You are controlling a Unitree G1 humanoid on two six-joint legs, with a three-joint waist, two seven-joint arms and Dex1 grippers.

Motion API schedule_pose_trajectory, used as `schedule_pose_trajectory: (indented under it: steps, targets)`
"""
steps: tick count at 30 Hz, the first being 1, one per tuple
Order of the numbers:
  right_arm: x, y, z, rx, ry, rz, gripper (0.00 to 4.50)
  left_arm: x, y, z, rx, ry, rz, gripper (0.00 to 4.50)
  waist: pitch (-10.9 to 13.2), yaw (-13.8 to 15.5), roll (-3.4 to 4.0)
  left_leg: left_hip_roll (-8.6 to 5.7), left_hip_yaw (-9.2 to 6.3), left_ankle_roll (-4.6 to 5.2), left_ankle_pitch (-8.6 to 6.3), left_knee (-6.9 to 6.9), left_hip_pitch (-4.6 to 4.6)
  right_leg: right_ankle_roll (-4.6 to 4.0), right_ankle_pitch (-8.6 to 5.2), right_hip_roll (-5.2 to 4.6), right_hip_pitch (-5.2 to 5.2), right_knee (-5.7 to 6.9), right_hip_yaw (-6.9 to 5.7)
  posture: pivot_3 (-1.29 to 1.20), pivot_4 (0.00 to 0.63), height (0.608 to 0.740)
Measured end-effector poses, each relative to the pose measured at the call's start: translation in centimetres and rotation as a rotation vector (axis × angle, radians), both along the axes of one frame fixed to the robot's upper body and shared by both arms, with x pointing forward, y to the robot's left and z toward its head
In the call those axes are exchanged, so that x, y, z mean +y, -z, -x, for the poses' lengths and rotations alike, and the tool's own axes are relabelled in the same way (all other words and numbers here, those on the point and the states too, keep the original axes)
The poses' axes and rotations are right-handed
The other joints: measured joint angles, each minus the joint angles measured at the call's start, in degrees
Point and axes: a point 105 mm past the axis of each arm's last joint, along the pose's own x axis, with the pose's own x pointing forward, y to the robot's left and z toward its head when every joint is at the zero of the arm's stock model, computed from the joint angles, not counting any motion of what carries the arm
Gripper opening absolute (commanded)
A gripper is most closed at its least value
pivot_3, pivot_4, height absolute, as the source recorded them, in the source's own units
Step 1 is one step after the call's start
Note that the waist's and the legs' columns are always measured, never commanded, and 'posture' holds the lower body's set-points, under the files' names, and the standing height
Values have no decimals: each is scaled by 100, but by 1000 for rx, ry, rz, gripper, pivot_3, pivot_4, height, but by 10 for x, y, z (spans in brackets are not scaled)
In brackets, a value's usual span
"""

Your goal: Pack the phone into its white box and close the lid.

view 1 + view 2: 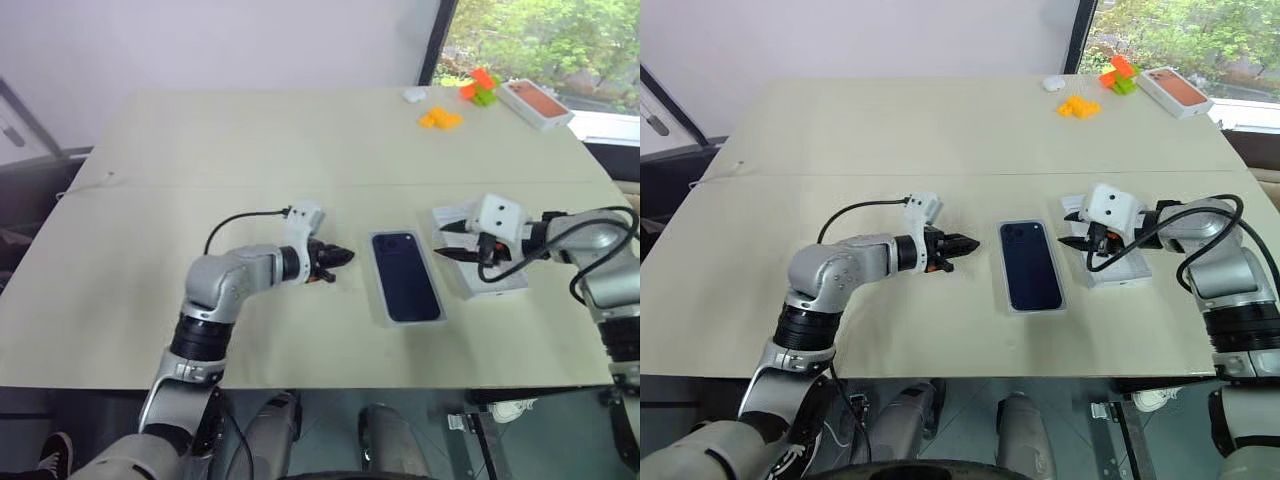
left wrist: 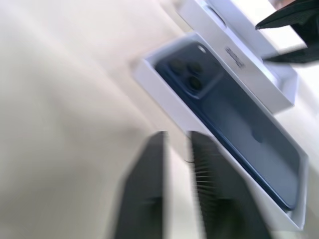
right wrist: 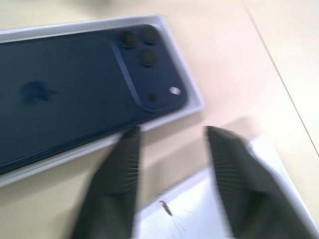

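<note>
Beige tabletop (image 1: 300,140) by a window carries the slim dark blue phone (image 1: 407,275), lying back-up inside the shallow white cardboard box (image 1: 385,310), between our two arms. Our left gripper (image 1: 343,257) hovers just beside it, its fingers (image 2: 144,194) slightly parted and empty. Our right gripper (image 1: 447,243) hangs over the deeper white cardboard lid (image 1: 505,285), fingers (image 3: 234,164) spread, gripping nothing.

A slim dark blue phone (image 1: 407,275) with a glossy, smooth glass-like back lies in a shallow white tray of matt cardboard (image 1: 384,300). The broad beige table (image 1: 250,150) looks matt and smooth. The deeper white cardboard lid (image 1: 505,283) is matt. The ribbed black gripper fingers (image 3: 234,169) look like dull plastic.
</note>
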Motion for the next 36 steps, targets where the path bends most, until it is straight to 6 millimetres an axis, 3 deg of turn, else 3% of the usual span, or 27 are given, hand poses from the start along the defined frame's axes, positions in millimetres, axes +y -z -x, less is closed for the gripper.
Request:
schedule_pose_trajectory:
  steps: [2,4,5,12,20,24,27,33,36]
  targets:
    - [0,-2,-8,23,92,-57,4283,9,-8,-1,-56,-7,4,3269,0,-25,0,2,0,3,2,-1,0,-2,0,1,-6,3,7,0,150,740]
    - [-2,1,-8,77,163,-91,4500,20,-17,2,-119,-10,2,4293,0,-12,1,3,-2,5,3,-10,-1,-1,0,1,-11,3,7,0,150,740]
    - [-2,4,-6,105,182,-98,4500,28,-19,3,-137,-21,-1,4465,0,-5,1,4,-3,3,1,-11,-1,0,0,2,-12,3,7,0,150,740]
    - [-23,7,-8,173,450,-162,4500,50,-24,27,-158,36,60,4465,2,6,3,4,-3,2,-1,-4,-7,-14,-8,1,-14,2,7,0,150,740]
    - [-11,24,4,281,624,-260,4500,84,-53,57,-337,157,111,4465,1,-21,7,10,2,1,-2,-7,-6,-19,-8,4,-17,2,11,0,150,740]
    - [-14,18,3,228,680,-245,4500,97,-53,67,-348,193,91,4465,2,-9,9,8,6,-5,-7,-6,-5,-21,-8,-3,-16,-1,15,0,150,740]
    - [-15,16,2,171,689,-176,4500,98,-51,68,-351,191,92,4465,2,2,7,9,3,-6,-9,-7,-7,-21,-8,-3,-14,-6,13,0,150,740]
    - [-12,33,5,193,686,-133,4500,93,-53,65,-371,174,102,4465,2,-6,7,9,4,2,-4,-7,-8,-20,-8,-2,-17,-5,14,0,150,740]
    - [-13,35,5,188,691,-133,3649,91,-53,64,-371,170,107,4500,3,-27,8,10,4,3,-3,-8,-7,-20,-7,1,-19,-3,14,0,150,740]
